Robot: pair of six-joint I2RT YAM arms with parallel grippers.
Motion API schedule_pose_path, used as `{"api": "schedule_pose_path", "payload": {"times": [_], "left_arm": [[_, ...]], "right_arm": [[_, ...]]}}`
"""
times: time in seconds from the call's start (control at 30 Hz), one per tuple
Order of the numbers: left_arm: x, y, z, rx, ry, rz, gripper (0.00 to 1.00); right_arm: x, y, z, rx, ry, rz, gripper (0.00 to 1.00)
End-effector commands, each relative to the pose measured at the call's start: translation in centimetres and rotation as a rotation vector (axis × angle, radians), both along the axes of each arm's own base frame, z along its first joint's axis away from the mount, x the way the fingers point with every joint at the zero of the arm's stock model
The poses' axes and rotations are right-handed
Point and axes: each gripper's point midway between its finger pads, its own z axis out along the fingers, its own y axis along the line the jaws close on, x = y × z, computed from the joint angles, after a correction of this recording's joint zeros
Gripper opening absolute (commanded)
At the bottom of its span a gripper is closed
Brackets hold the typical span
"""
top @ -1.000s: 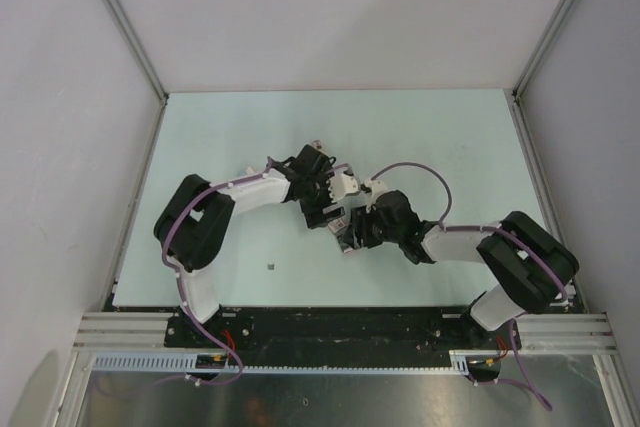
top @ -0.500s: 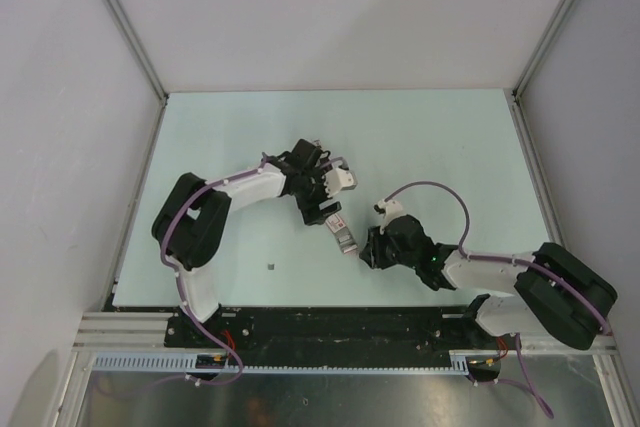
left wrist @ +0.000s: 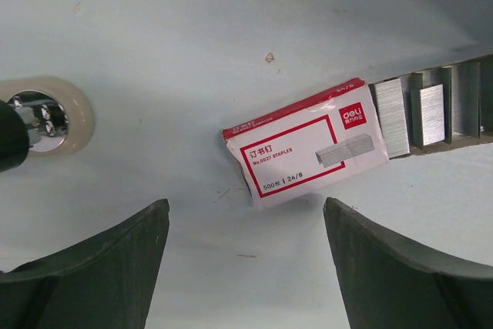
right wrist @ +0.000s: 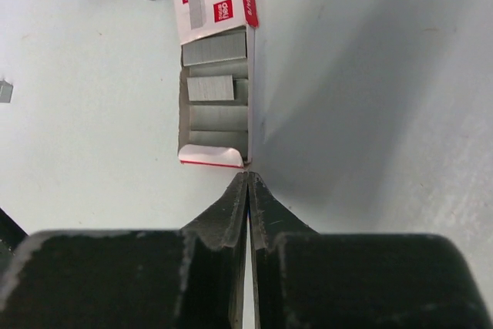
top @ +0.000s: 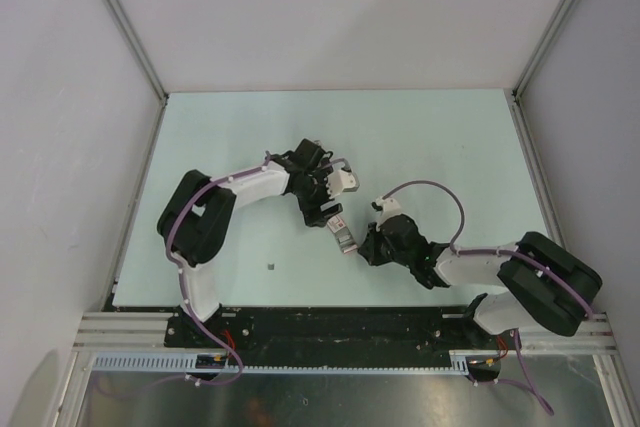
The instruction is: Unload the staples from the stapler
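staple box (left wrist: pixel 308 144): cut at right edge | speck (top: pixel 271 266): too small

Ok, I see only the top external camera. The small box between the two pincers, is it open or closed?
Observer: Open. In the right wrist view the tray is slid out of its red-and-white sleeve, and staple strips lie in it.
Operator: And does the right pincer hold the tray?
Observer: No. The right pincer is shut with nothing between its fingers. Its tips are right at the tray's end, but I cannot tell if they touch it.
Operator: And the left one?
Observer: The left pincer is open wide and holds nothing. The sleeve lies ahead of its fingers.
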Motion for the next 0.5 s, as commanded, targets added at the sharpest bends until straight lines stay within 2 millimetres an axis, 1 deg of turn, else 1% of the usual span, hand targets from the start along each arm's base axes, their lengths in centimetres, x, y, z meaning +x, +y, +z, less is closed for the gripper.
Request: {"api": "schedule_pose_path", "payload": {"times": [0.0, 0.3, 0.47], "left_arm": [[0.4, -0.6, 0.6, -0.019, -0.007, -0.045, 0.86], [-0.1, -0.7, -0.3, 0.003, 0.011, -0.098, 0.84], [-0.6, -1.1, -0.8, 0.02, 0.015, -0.148, 0.83]], "right_arm": [[-0.1, 0.0, -1.2, -0.034, 0.023, -0.002, 0.06], [1.0, 0.2, -1.1, -0.041, -0.018, -0.007, 0.04], [1.5, 0.3, -0.7, -0.057, -0.058, 0.039, 0.02]]}}
